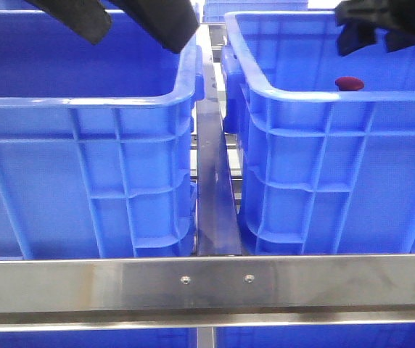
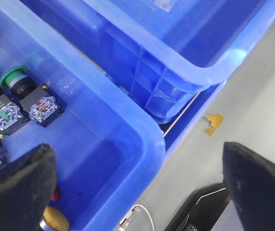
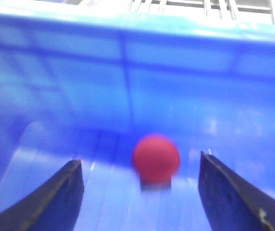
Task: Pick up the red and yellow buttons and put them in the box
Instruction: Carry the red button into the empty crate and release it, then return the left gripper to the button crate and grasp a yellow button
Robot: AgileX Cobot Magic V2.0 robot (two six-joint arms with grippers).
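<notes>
Right gripper (image 3: 140,192) has its fingers spread wide, nothing between them touching; the red button (image 3: 156,159) sits in the gap ahead of the tips, blurred, so contact can't be judged but it looks loose, not clamped; in the front view the same red button (image 1: 350,83) shows just above the near rim of the right crate (image 1: 338,174), inside it, with the gripper (image 1: 381,25) above it at the top edge; my read is the arm is either lining up for a pick or has let it go in the box, can't tell which from this alone.

Left gripper (image 2: 137,187) is also spread open, empty, straddling the corner of the left crate (image 2: 128,130); one finger hangs inside the crate, the other out over the floor; the yellow button (image 2: 56,219) lies on the crate floor right beside the inner finger, with a sliver of red just by it; likely the next pick target, so the open pose over that corner makes sense.

Green-capped switch units (image 2: 24,94) with contact blocks lie further along the same crate floor; not task items.

Crates stand side by side, a narrow gap between, on a steel frame rail (image 1: 207,279); grey floor (image 2: 253,96) beyond with a scrap of yellow tape (image 2: 213,122); a third blue crate (image 2: 185,43) sits adjacent.
</notes>
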